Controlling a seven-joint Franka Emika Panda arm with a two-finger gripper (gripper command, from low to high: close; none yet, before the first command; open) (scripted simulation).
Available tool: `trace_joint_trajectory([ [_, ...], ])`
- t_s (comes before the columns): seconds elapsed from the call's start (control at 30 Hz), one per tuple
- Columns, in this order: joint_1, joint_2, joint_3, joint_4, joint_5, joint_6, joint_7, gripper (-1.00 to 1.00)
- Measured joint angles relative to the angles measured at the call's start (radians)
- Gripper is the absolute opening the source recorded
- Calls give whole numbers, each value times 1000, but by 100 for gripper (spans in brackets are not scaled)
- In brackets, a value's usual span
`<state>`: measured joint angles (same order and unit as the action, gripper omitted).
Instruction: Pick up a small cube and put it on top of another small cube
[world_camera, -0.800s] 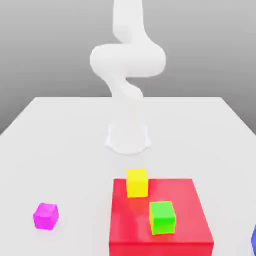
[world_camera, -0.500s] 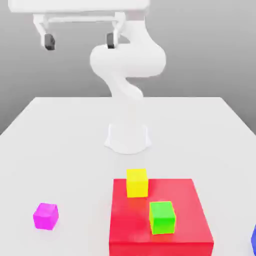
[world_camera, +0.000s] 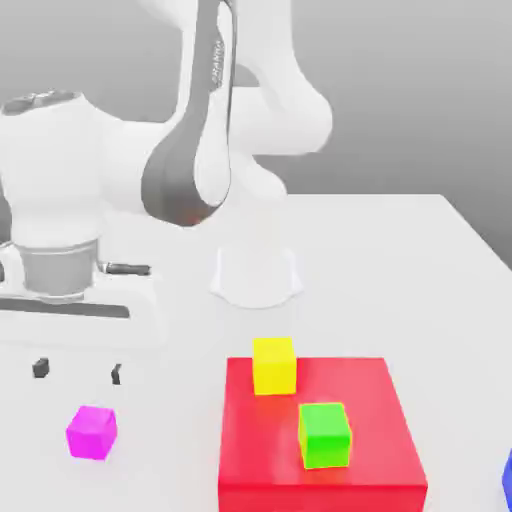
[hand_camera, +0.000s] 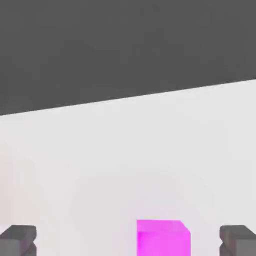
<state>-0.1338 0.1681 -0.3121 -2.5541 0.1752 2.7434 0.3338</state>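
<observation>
In the exterior view the white arm (world_camera: 200, 130) bends down over the exterior view's left part of the white table (world_camera: 400, 260); its gripper (world_camera: 78, 370) hangs above the pink cube (world_camera: 91, 432), with the two dark fingertips (world_camera: 40, 368) spread wide apart and nothing between them; the pink cube sits on the table near the exterior view's lower left, below the fingertips and not touching them. To the exterior view's right lies a flat red block (world_camera: 360, 440); a yellow cube (world_camera: 273, 364) stands at its far edge, and a green cube (world_camera: 324, 435) rests on its top, nearer the camera; the two are apart. A blue thing (world_camera: 507, 478) shows at the exterior view's right edge; what it is I cannot tell.

In the hand view the pink cube (hand_camera: 163, 237) lies on the table (hand_camera: 125, 160) between the two dark fingertips (hand_camera: 19, 239), well apart from each; the jaws stand open; the gripper (hand_camera: 128, 240) is over bare table with the cube a little to one side of midway.
</observation>
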Motion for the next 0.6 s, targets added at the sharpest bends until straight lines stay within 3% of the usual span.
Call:
trace_joint_trajectory([
  [0.2,-98,219,107,30,136,150,-119,0],
  [0.23,-113,240,124,34,149,167,-130,-100],
  [0.47,-113,238,124,34,146,164,-127,-100],
  [0.6,-52,114,42,4,52,72,-56,-100],
])
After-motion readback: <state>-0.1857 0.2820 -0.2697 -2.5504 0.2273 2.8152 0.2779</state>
